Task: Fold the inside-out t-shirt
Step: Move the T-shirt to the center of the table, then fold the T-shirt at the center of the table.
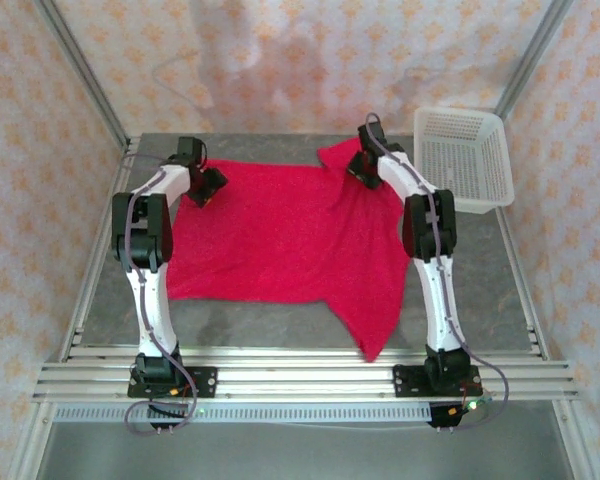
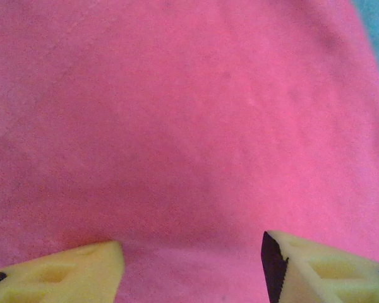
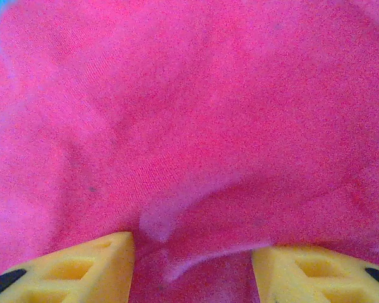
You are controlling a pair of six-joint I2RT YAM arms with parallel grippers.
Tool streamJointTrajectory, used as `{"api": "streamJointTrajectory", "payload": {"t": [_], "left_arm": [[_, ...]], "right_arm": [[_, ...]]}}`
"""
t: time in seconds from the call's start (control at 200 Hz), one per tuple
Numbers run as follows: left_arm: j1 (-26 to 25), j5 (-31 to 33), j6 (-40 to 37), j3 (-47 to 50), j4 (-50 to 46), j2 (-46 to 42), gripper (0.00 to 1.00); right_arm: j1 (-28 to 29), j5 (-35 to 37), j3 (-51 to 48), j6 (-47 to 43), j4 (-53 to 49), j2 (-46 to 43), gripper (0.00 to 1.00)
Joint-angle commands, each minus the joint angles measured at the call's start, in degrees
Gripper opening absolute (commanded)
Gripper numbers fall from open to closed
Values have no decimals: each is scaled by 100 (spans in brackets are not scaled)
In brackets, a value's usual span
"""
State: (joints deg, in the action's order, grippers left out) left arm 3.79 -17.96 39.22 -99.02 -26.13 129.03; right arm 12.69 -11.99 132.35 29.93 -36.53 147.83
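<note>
The inside-out t-shirt [image 1: 280, 235] is crimson red and lies spread flat on the grey table, one sleeve trailing toward the near right. At its far left corner my left gripper [image 1: 208, 190] is down on the cloth. In the left wrist view, smooth t-shirt fabric [image 2: 189, 126] lies under the left gripper [image 2: 192, 265], whose jaws are open and wide apart. My right gripper [image 1: 360, 170] is at the far right shoulder area. There the t-shirt fabric [image 3: 189, 113] is wrinkled, and a raised fold sits between the open jaws of the right gripper [image 3: 192, 265].
A white mesh basket [image 1: 460, 160] stands at the far right corner, just right of the right arm. Bare grey table [image 1: 480, 270] shows to the right of and in front of the shirt. An aluminium rail [image 1: 300, 370] runs along the near edge.
</note>
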Motion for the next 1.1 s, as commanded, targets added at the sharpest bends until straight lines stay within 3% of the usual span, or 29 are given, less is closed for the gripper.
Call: {"api": "streamJointTrajectory", "payload": {"t": [0.0,0.08,0.175,0.29,0.41,0.545,0.806,0.931,1.096], "left_arm": [[157,154,18,-534,-553,721,63],[166,105,-40,-1019,-682,972,63],[174,226,-195,-1154,-758,810,63],[166,518,-355,-597,-564,-93,63],[69,711,-439,301,-446,-1269,63],[-220,741,-475,1697,-360,-2652,63],[-276,529,-197,4290,-20,-4346,62],[-203,368,-188,4819,181,-4464,63],[236,285,-195,4903,542,-3920,63]], "right_arm": [[-89,-117,1856,-60,-1258,1303,52],[-186,-361,2709,32,-1072,1674,52],[-309,-688,2307,78,-484,1247,52],[-298,-738,1733,-346,-571,336,55],[-201,-699,445,-585,-687,-900,56],[131,-456,-1778,-779,-402,-2369,54],[646,-487,-5528,-531,661,-4317,41],[639,-429,-6315,-453,978,-4518,35],[430,137,-6168,-604,911,-4104,34]]}}
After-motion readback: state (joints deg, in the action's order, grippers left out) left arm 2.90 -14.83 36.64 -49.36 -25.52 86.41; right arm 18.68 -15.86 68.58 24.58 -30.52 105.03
